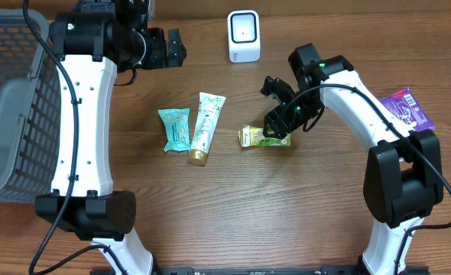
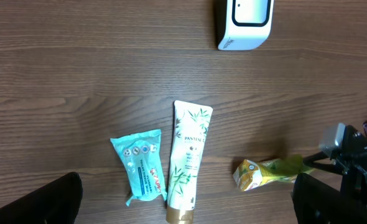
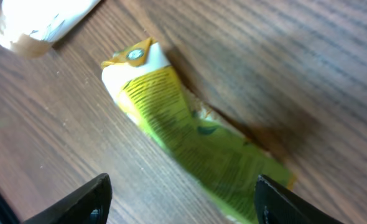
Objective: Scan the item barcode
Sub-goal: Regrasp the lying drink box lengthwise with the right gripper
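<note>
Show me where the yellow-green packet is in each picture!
Overhead: the yellow-green packet lies just right of the table's middle.
Left wrist: it sits low on the right.
Right wrist: it fills the middle, slanting down to the right.
Shared landmark: the white tube with a gold cap, left of the packet overhead and in the left wrist view, and in the top-left corner of the right wrist view.

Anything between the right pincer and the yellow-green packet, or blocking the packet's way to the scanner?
Nothing visible. The right pincer is open directly over the yellow-green packet. Only table lies between the packet and the white scanner.
</note>
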You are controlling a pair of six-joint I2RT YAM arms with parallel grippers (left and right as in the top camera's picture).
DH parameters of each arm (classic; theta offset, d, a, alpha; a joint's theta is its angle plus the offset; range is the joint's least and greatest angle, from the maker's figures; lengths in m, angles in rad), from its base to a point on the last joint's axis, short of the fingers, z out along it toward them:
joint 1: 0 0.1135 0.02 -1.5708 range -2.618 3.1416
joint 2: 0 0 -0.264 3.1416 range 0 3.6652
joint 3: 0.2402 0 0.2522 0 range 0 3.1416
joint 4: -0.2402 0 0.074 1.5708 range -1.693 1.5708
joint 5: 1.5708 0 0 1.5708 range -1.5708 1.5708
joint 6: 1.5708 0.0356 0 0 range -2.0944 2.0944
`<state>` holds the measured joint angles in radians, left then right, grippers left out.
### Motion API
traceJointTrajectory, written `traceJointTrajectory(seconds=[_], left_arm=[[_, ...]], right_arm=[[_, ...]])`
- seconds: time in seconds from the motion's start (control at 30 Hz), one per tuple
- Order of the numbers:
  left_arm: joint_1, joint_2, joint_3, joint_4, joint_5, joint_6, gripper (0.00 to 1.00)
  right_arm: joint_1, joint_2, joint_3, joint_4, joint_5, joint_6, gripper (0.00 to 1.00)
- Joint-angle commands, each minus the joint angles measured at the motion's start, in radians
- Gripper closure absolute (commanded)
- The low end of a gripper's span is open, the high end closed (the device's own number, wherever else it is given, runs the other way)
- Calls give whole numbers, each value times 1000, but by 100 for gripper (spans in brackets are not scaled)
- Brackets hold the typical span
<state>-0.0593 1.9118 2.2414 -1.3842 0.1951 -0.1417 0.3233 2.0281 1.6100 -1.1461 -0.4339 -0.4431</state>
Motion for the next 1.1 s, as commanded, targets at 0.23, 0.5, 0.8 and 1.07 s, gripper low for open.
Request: traceJointTrajectory(seconds=[0.23,0.5,0.8,1.07], left_arm=[[-6,-3,12,1,5,15,1],[-6,-3,12,1,5,15,0],[-6,-3,12,1,5,15,0],[-6,-3,12,1,5,14,0]], right_arm=[[10,0,-19,-93,-92,130,36],[1,0,-23,-18,160,233,5],[-56,30,-119,19,-84,-58,6],[-58,39,-217,132,-183,-55,34]])
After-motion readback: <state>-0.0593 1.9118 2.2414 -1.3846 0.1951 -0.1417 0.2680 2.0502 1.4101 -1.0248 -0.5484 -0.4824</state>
